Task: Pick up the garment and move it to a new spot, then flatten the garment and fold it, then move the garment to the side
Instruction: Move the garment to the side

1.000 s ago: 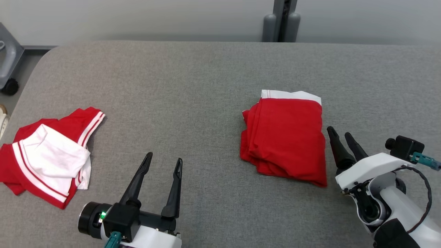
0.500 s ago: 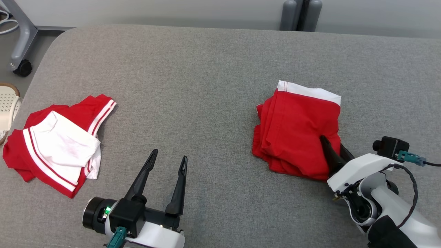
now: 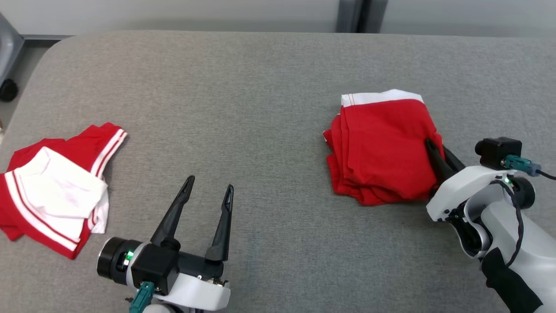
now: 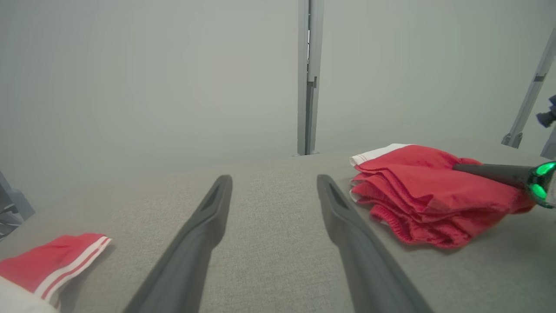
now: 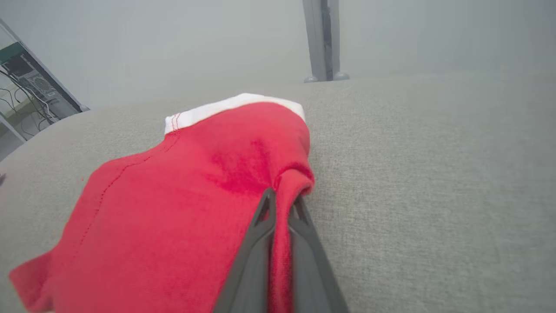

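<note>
Garment (image 3: 382, 148): red, folded into a thick stack of several layers, with a white band along its far edge. It lies on the right half of the desk (image 3: 260, 108), and its near right edge is bunched upward.

Right fingers (image 3: 433, 158): closed tight on a ridge of red cloth at that near right edge. In the right wrist view the fold stands up between the two tips (image 5: 256, 252). The white forearm behind them comes in from the lower right.

Left fingers (image 3: 176, 213): spread wide and holding nothing, over bare desk at the lower left centre and pointing away from the robot. They are well apart from both pieces of clothing. The left wrist view shows grey fabric between the two fingers (image 4: 191, 243).

Second garment (image 3: 56, 191): red and white with striped trim, rumpled and unfolded, at the desk's left edge. One striped corner shows in the left wrist view (image 4: 56, 261).

Desk: covered in grey woven fabric, with a rounded far left corner.

Post (image 3: 349, 15): grey and upright, behind the desk's far edge against a pale wall.
</note>
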### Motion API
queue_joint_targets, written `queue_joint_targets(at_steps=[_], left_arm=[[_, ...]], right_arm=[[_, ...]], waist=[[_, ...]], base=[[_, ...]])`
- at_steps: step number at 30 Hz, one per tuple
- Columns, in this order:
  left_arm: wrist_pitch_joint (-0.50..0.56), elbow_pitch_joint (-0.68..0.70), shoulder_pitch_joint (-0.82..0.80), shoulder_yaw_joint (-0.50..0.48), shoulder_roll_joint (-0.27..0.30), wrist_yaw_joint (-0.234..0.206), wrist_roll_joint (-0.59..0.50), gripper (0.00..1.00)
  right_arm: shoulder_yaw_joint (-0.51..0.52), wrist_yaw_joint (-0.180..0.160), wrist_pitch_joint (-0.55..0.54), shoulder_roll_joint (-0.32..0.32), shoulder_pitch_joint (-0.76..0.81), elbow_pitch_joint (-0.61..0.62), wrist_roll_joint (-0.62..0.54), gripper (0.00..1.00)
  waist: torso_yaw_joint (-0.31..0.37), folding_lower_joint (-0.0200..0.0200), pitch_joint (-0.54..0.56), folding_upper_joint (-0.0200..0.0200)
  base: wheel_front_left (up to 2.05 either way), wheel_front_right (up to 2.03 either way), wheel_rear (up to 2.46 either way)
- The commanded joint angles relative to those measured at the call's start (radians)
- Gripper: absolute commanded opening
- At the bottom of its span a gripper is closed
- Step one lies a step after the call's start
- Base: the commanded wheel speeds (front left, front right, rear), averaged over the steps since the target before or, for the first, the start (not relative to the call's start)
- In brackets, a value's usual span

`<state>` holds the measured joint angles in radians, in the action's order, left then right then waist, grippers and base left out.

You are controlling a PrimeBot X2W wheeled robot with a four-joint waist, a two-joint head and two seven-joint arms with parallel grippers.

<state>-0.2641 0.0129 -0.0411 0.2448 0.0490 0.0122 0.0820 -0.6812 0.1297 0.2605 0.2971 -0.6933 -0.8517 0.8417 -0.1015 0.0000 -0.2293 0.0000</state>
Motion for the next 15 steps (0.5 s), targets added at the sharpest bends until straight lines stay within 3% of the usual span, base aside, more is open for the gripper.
queue_joint_targets(at_steps=[1,8,15], left_arm=[[0.0,0.005,-0.02,-0.002,0.003,0.007,-0.011,1.0],[0.0,0.03,-0.06,-0.004,0.019,0.038,-0.051,1.0],[0.0,0.017,-0.098,0.0,0.055,0.058,-0.078,1.0]], right_arm=[[0.009,0.002,0.007,0.006,-0.01,0.005,-0.018,0.0],[0.141,0.002,0.006,-0.042,-0.006,0.063,-0.221,0.0],[0.213,0.001,0.006,-0.097,0.018,0.114,-0.323,0.0]], waist=[[0.013,0.0,-0.008,0.0],[0.11,0.0,-0.05,0.0],[0.232,0.0,-0.08,0.0]], base=[[0.0,0.0,0.0],[0.0,0.0,0.0],[0.0,0.0,0.0]])
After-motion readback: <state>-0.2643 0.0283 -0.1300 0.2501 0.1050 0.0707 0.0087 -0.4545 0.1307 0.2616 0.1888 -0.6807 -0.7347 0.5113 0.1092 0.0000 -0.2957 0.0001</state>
